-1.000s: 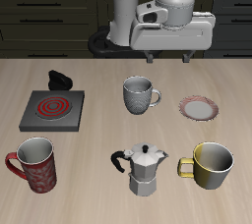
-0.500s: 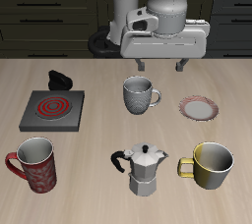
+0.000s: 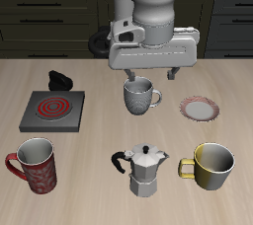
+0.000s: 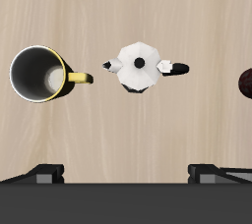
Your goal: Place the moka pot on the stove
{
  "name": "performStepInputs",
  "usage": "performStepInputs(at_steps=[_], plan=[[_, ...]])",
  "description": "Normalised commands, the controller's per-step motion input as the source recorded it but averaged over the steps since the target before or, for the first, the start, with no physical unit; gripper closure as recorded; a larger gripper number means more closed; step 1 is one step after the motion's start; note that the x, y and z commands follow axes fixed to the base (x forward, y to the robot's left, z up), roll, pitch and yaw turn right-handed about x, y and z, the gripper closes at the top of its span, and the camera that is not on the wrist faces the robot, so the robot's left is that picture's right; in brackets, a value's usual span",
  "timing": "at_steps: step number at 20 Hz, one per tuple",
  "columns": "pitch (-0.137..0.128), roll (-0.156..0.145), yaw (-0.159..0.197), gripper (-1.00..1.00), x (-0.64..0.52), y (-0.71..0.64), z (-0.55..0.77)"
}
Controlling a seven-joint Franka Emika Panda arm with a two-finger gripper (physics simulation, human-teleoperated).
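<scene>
A light wooden table [image 3: 99,76] fills the exterior view, with dark cabinets behind it. The gripper [image 3: 149,74] hangs above the grey patterned mug [image 3: 139,96], its two fingers spread wide apart and holding nothing. The moka pot [image 3: 144,169] stands upright near the table's front edge, untouched, with a yellow mug [image 3: 211,166] just beside it at its 3 o'clock and a red mug [image 3: 33,163] well apart at its 9 o'clock. The stove [image 3: 51,110] lies well away at the pot's 10 o'clock, its burner bare, with a small black object [image 3: 59,79] just behind it. A red-rimmed white plate [image 3: 200,108] lies beside the grey mug. In the wrist view the moka pot [image 4: 141,67] is seen from straight above, the yellow mug [image 4: 41,74] near it and the red mug [image 4: 246,84] at the frame's edge.
</scene>
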Motion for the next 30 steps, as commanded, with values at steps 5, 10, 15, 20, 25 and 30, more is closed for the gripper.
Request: performStepInputs(at_steps=[5, 10, 15, 20, 25, 30], plan=[[-0.003, 0.013, 0.01, -1.0, 0.14, -0.17, -0.03], [-0.026, -0.015, 0.01, -1.0, 0.09, -0.19, -0.02], [-0.038, -0.044, -0.05, -1.0, 0.06, -0.16, -0.03], [-0.004, -0.075, 0.013, -1.0, 0.11, -0.14, -0.1], [-0.005, 0.021, -0.008, -1.0, 0.07, 0.13, -0.05], [0.001, 0.048, -0.004, -1.0, 0.06, 0.18, 0.0]])
